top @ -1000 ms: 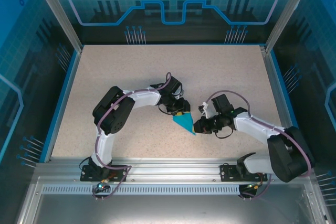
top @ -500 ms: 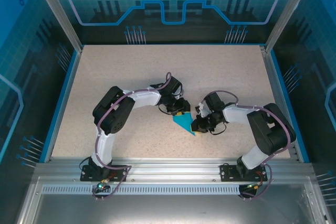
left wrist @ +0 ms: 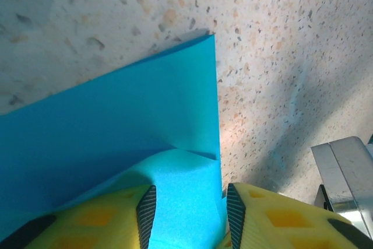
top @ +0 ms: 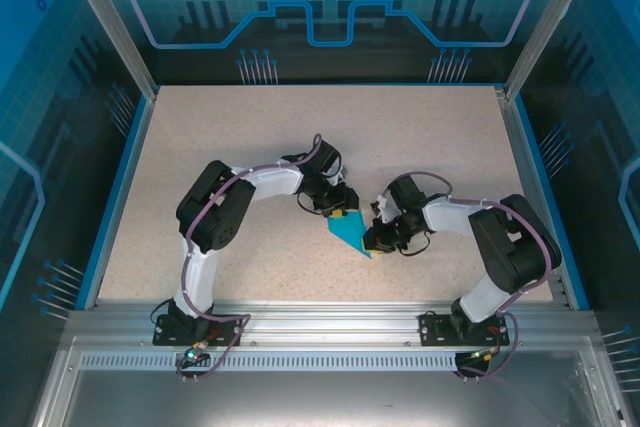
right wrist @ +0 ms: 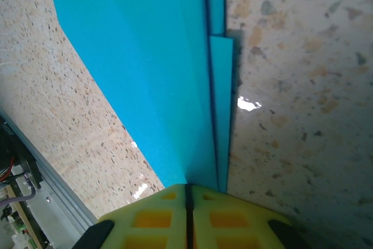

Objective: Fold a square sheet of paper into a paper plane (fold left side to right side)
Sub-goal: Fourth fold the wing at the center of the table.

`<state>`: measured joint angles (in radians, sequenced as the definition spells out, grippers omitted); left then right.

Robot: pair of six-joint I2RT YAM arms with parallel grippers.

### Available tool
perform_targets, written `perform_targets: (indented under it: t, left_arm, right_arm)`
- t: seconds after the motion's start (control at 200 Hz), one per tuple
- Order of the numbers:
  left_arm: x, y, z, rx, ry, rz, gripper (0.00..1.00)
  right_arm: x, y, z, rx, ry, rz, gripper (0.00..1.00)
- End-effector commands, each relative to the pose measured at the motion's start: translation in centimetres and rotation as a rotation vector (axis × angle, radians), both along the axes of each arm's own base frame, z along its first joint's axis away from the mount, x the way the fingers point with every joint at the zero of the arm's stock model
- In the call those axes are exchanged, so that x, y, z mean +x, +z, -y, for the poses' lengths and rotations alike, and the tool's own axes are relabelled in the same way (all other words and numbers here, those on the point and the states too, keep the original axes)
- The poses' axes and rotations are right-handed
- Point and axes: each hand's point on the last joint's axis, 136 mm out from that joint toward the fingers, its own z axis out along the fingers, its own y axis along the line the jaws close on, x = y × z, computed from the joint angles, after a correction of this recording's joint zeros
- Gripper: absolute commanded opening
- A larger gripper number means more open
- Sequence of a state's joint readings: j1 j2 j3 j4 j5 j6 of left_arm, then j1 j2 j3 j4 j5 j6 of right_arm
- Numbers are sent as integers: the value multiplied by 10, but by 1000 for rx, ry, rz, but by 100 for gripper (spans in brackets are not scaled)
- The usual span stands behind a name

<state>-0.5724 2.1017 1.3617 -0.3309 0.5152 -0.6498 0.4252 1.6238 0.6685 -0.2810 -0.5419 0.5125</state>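
Note:
The square sheet of paper [top: 350, 234] lies mid-table as a small, creased cyan pointed shape with its tip toward the near edge. My left gripper [top: 343, 215] bears on its far end. In the left wrist view the yellow fingers [left wrist: 93, 220] stand apart astride a raised hump of the paper [left wrist: 116, 121], so the left gripper [left wrist: 190, 211] is open. My right gripper [top: 370, 240] sits at the paper's right edge. In the right wrist view the right gripper [right wrist: 187, 193] is shut, its tips resting against the layered paper [right wrist: 145, 56] beside a long straight crease.
The speckled beige tabletop [top: 250, 137] is bounded by blue side rails [top: 118, 197]. An aluminium beam [top: 330, 322] with both arm bases runs along the near edge. Open table surface lies behind and to both sides of the paper.
The right arm has drawn its elbow in toward the centre, and its gripper has slid slightly left along the paper's edge. The left gripper has shifted slightly. The paper has stayed in place.

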Motion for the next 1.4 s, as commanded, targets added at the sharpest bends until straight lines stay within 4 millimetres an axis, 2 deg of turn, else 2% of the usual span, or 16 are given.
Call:
perform_targets:
  t: [0.0,0.255,0.475,0.54,0.67,0.84,0.94,1.036,1.136,1.251,1.396]
  left_arm:
    - [36,-34,-52,142,85,29,44]
    - [64,-35,-70,91,101,48,46]
    - [85,-20,-82,36,115,76,48]
    - [90,-9,-84,23,117,93,48]
    - [93,30,-86,8,100,170,50]
    - [74,81,-91,-34,109,264,51]
    - [47,96,-79,-79,77,288,51]
    - [17,96,-55,-119,6,271,51]
    - [-1,89,-31,-152,-41,240,51]
    - [-7,77,-10,-167,-81,212,51]
    - [1,60,7,-181,-99,177,50]
  right_arm:
    - [-43,-37,30,-191,15,-154,8]
    - [-42,-35,28,-178,18,-151,8]
    - [-44,-36,30,-186,18,-156,8]
    - [-42,-35,29,-184,17,-149,8]
    - [-39,-34,29,-185,14,-139,8]
    - [-36,-33,29,-197,9,-132,8]
    - [-34,-33,29,-199,8,-130,8]
    - [-34,-34,29,-201,8,-131,8]
    - [-35,-35,31,-211,7,-133,8]
    - [-35,-36,32,-214,6,-133,8]
    - [-34,-36,31,-212,6,-135,8]
